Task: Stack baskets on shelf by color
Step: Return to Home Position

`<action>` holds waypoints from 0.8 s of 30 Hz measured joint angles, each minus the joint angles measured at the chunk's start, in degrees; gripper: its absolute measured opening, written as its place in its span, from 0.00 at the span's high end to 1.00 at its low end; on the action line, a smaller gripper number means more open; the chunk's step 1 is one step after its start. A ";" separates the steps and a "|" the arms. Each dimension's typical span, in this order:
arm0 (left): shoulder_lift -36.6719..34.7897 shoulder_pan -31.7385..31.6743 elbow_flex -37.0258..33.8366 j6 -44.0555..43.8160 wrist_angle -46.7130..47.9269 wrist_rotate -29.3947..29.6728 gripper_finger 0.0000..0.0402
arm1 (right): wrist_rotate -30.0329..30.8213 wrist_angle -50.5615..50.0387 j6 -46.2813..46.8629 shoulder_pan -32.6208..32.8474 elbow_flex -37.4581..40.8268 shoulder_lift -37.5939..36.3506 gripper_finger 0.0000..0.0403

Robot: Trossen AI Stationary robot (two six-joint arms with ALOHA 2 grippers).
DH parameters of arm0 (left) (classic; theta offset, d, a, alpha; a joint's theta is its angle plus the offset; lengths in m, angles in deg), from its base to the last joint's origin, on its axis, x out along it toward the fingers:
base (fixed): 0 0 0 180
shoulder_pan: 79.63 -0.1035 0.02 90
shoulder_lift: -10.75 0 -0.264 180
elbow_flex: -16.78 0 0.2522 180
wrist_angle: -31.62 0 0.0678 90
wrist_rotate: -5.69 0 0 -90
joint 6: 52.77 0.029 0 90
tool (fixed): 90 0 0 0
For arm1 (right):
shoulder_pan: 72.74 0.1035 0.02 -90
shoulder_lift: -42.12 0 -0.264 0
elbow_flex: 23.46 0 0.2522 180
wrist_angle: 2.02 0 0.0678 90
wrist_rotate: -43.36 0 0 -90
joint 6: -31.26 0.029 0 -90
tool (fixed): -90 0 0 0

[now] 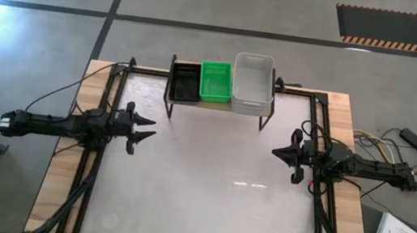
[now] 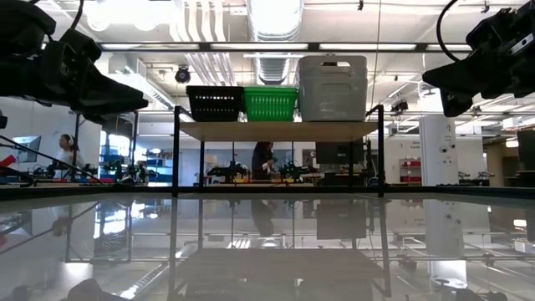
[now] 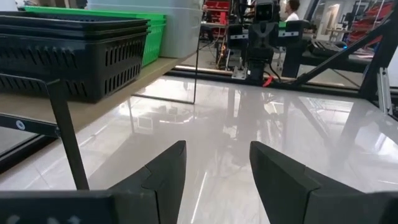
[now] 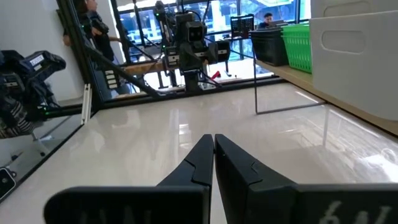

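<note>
Black baskets (image 1: 185, 81), green baskets (image 1: 215, 80) and white baskets (image 1: 253, 81) sit side by side on the shelf (image 1: 216, 103). Left gripper (image 1: 144, 129) hangs with fingers spread; right gripper (image 1: 277, 152) pressed together (both empty).

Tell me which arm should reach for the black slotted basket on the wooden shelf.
Left, probably. The black slotted basket sits at the wooden shelf's left end, on the left gripper's side, and that gripper is open. The right gripper is shut and farther away, beyond the translucent white bin.
</note>
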 joint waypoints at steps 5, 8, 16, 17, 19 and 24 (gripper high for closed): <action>1.04 0.00 0.00 -0.01 -0.05 -0.02 0.59 | -0.02 -0.03 0.00 0.00 -0.05 0.00 0.98; 1.64 -0.02 0.00 0.24 0.02 -0.48 0.59 | -0.02 -0.05 0.00 0.00 -0.07 0.02 0.98; 2.28 0.02 -0.02 1.51 1.40 -6.14 0.59 | -0.04 -0.10 0.00 0.00 -0.09 0.00 0.98; 2.42 0.02 -0.02 1.51 1.40 -6.14 0.59 | -0.04 -0.10 0.00 0.00 -0.09 0.00 0.98; 2.55 0.02 -0.04 4.58 1.20 -5.71 0.59 | -0.04 -0.10 0.00 0.00 -0.11 0.00 0.98; 2.21 0.03 -0.04 21.55 -0.21 -3.38 0.59 | -0.04 -0.08 0.00 0.00 -0.11 0.00 0.98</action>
